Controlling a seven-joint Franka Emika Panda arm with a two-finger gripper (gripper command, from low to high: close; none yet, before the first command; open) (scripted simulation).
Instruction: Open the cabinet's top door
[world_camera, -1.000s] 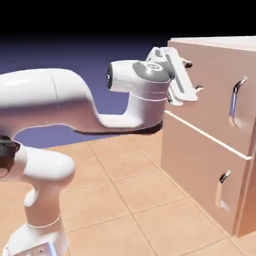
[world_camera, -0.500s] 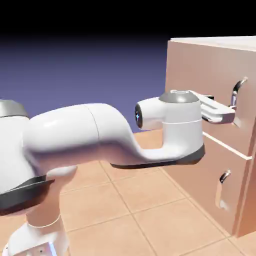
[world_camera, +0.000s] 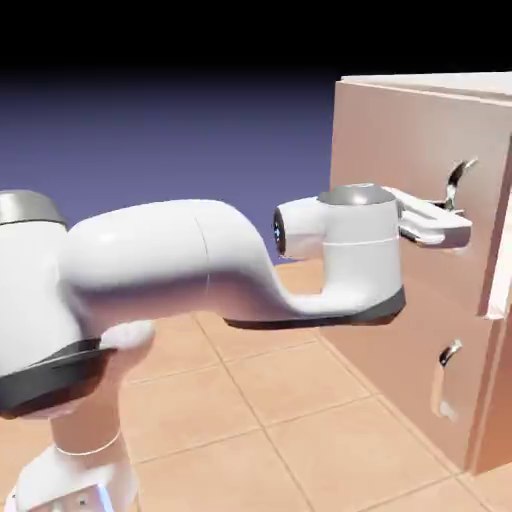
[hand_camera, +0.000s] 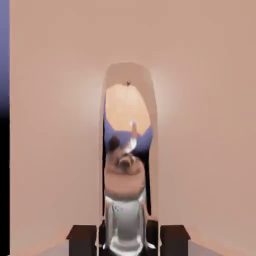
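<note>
The tan-pink cabinet (world_camera: 380, 340) stands at the exterior view's right. Its top door (world_camera: 400, 140) is slightly ajar, its lower right corner standing out from the front. My gripper (world_camera: 458, 232) reaches level to the door's curved silver handle (world_camera: 458, 178) and is shut on its lower part. In the hand view the shiny handle (hand_camera: 127, 150) runs up the middle against the door panel (hand_camera: 55, 125). It sits between my dark fingertips (hand_camera: 82, 239), so my gripper (hand_camera: 127, 242) is closed around it.
The shorter lower panel (world_camera: 420, 400) with its small silver handle (world_camera: 448, 353) sits below the door. A tan tiled floor (world_camera: 250, 400) spreads before the cabinet. My white arm (world_camera: 200, 260) spans the picture's middle.
The hand came down from beside the cabinet's upper corner to the handle and shut on it. The top door's lower edge has come a little out from the cabinet.
</note>
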